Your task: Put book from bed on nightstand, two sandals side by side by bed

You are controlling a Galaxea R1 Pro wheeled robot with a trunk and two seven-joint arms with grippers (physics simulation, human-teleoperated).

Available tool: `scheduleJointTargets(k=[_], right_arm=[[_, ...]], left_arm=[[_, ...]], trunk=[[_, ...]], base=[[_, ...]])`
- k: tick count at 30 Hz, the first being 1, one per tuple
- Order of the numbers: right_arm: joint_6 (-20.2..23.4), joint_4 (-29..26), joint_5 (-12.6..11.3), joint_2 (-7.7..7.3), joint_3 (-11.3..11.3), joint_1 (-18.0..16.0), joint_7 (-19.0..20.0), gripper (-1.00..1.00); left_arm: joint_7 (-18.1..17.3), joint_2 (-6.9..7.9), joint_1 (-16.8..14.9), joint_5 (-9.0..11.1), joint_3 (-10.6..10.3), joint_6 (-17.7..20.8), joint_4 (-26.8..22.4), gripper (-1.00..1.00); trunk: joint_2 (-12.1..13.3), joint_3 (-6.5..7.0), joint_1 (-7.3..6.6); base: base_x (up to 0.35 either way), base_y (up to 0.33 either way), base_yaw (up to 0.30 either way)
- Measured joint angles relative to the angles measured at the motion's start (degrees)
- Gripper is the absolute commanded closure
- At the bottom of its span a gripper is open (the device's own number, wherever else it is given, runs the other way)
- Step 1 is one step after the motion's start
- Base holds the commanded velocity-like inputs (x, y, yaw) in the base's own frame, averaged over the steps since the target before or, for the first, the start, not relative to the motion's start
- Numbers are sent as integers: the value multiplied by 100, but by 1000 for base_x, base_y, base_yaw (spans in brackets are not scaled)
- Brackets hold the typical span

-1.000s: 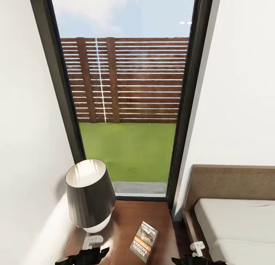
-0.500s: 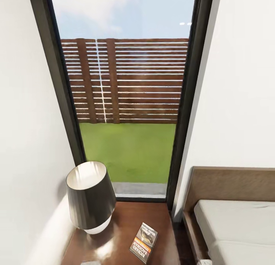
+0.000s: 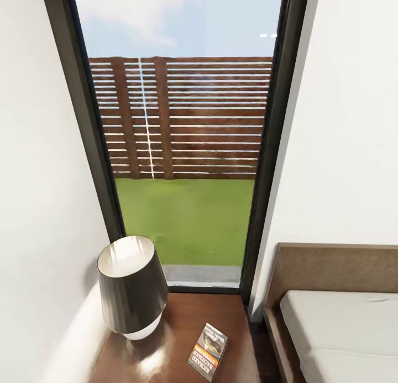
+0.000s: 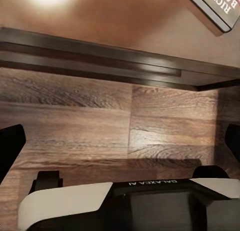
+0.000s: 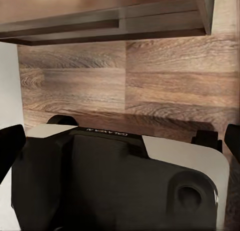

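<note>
The book (image 3: 208, 344) lies flat on the glossy reddish-brown nightstand (image 3: 177, 322), near its front right; its corner with white lettering also shows in the left wrist view (image 4: 215, 8). The bed (image 3: 342, 328), with its pale mattress and brown headboard, stands to the right of the nightstand. My left gripper (image 4: 120, 146) is open over the wood floor below the nightstand's front edge (image 4: 100, 51), holding nothing. My right gripper (image 5: 120, 141) is open too, over the floor under a dark wooden edge (image 5: 110, 21). The sandals are out of view.
A dark-shaded table lamp (image 3: 131, 286) stands on the nightstand's left half, against the white wall. A tall dark-framed window (image 3: 185, 151) rises behind. A narrow gap of floor (image 3: 265, 344) separates nightstand and bed. The robot's own dark and white body (image 4: 125, 206) fills the low part of both wrist views.
Both grippers, seen at the head view's lower edge a second ago, have dropped out of it. The whole picture has shifted slightly downward. The book has stayed put.
</note>
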Motion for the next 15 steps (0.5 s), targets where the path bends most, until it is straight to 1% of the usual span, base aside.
scheduleJointTargets(k=[5,10,15], right_arm=[[-1,99,5,1,-1,0,-1,-100],[22,541,11,4,8,6,-11,-100],[28,659,17,7,3,40,-11,-100]], left_arm=[[8,50,222,1,-1,-50,32,-100],[9,77,391,0,-2,-53,36,-100],[6,87,575,-31,-3,-43,37,-100]], trunk=[[201,90,-110],[402,180,-220],[603,270,-330]], base=[[0,0,0],[0,0,0],[0,0,0]])
